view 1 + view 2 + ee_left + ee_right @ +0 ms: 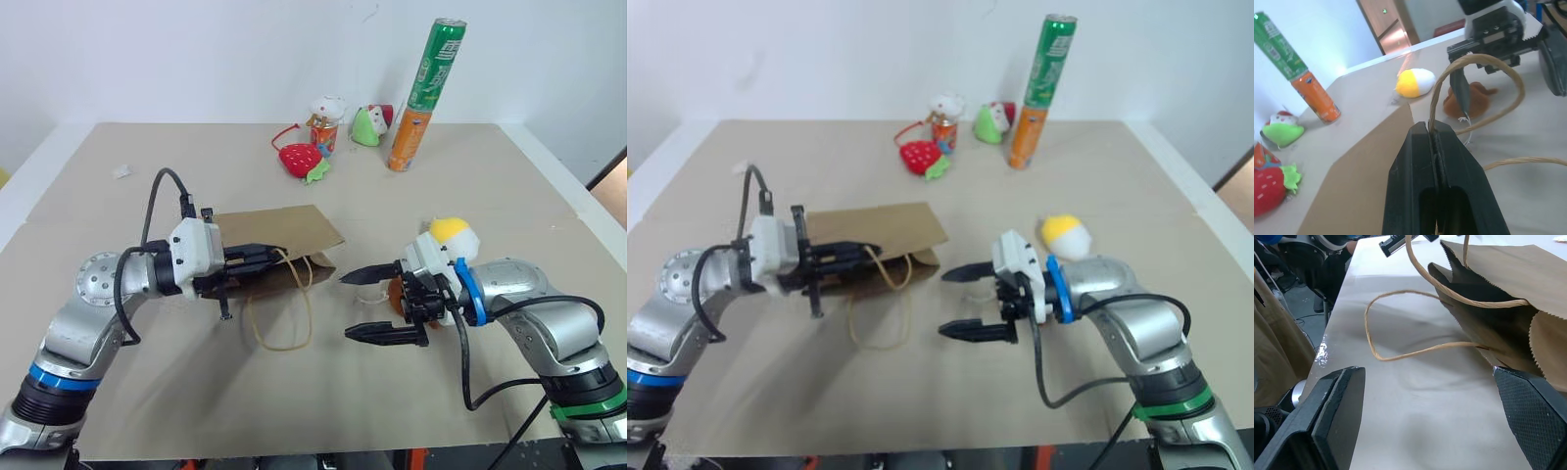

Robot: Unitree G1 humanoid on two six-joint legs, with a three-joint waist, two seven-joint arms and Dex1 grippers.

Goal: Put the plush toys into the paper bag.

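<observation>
Kraft paper bag, cord handle pinched by left gripper

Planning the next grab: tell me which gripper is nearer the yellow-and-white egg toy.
Right. The right gripper hangs open just in front of the yellow-and-white egg toy, which lies behind its wrist. The left gripper is across the table, shut on the paper bag's cord handle.

Both eye views look forward and down from the head across the bench at the paper bag. The left wrist view sits close above the bag, facing outward past it. The right wrist view faces the bag's mouth, sharing it.
</observation>
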